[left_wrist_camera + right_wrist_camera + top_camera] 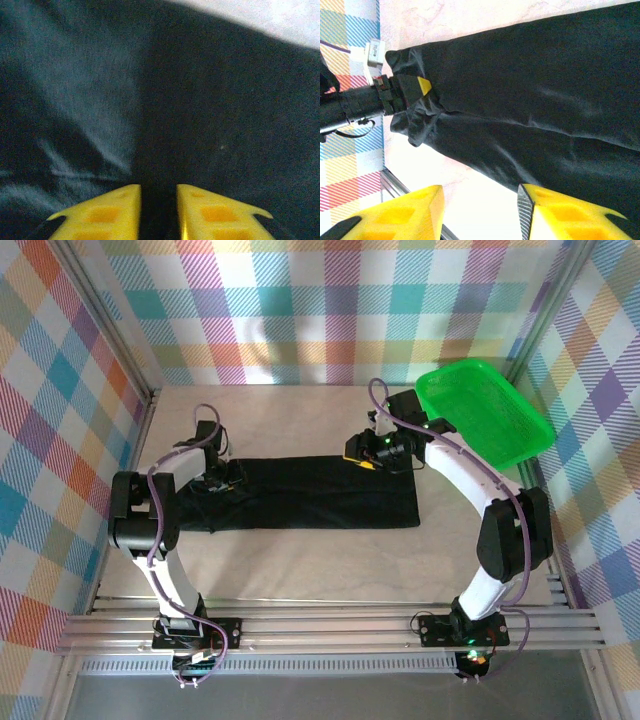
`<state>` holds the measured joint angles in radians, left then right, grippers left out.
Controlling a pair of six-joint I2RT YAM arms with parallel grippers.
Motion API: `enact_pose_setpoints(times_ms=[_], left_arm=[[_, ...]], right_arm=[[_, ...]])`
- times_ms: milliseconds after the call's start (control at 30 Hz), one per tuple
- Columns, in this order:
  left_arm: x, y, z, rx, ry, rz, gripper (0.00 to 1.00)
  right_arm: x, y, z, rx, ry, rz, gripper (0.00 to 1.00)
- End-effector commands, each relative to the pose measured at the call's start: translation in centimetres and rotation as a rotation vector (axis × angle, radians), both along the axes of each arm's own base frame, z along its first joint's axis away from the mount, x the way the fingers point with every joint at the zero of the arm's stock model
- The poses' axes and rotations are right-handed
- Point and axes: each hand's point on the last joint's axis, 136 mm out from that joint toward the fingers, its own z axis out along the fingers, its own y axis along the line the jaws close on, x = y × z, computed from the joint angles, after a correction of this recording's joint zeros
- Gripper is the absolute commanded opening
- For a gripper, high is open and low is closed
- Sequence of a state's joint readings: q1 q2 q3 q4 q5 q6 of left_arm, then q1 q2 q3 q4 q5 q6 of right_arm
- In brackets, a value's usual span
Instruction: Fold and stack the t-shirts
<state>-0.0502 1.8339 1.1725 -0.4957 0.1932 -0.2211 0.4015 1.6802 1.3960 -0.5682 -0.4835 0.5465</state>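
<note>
Top external: how far along?
Reply: t-shirt (pixel 310 492) lies in a long strip on the bench (pixel 300 560), nothing stacked. Left wrist: left gripper (pixel 158 187) is closing on cloth. Right wrist: right gripper (pixel 479 189) spread wide at its edge. Cross-folds remain, I'd say.

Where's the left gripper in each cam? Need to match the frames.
Top external: left gripper at mid-left, on the left end of the t-shirt.
Left wrist: left gripper at the bottom edge, yellow fingers close together, black cloth between and ahead.
Right wrist: left gripper at upper left, where the cloth puckers.
Shared landmark: the t-shirt's left end, black against the pale table.
</note>
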Motion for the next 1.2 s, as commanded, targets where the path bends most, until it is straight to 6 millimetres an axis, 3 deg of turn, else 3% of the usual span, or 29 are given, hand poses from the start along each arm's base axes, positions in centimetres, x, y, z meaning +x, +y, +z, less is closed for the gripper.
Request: enact_pose_setpoints(times_ms=[0, 233, 567, 633, 733, 933, 1067, 1167], left_arm=[[-0.9, -0.9, 1.9, -0.055, -0.010, 0.037, 0.17], [-3.2, -1.8, 4.0, -0.112, 0.010, 0.136, 0.06], [-8.5, -4.6, 2.0, -0.153, 0.198, 0.313, 0.04], [-9.2, -5.3, 1.5, -0.143, 0.219, 0.326, 0.08], [-10.2, -6.7, 1.0, -0.135, 0.238, 0.317, 0.22], [-12.2, -8.3, -0.7, -0.154, 0.335, 0.337, 0.34], [-12.1, -7.2, 0.7, -0.102, 0.302, 0.340, 0.34], [-11.8, -4.7, 2.7, -0.057, 0.249, 0.384, 0.38]], right_arm=[[-0.5, -0.1, 0.9, 0.018, -0.009, -0.005, 0.43], [-0.9, -0.3, 0.4, 0.017, -0.005, -0.004, 0.42], [-1.8, -0.5, -0.3, 0.020, 0.011, 0.005, 0.42], [-1.9, -0.5, -0.7, 0.018, 0.020, 0.006, 0.42], [-2.2, -0.5, -1.0, 0.020, 0.026, 0.006, 0.42], [-2.5, -0.7, -1.8, 0.014, 0.043, 0.002, 0.42], [-2.5, -0.6, -1.6, 0.020, 0.030, 0.009, 0.42], [-2.6, -0.2, -0.4, 0.055, -0.028, 0.034, 0.43]])
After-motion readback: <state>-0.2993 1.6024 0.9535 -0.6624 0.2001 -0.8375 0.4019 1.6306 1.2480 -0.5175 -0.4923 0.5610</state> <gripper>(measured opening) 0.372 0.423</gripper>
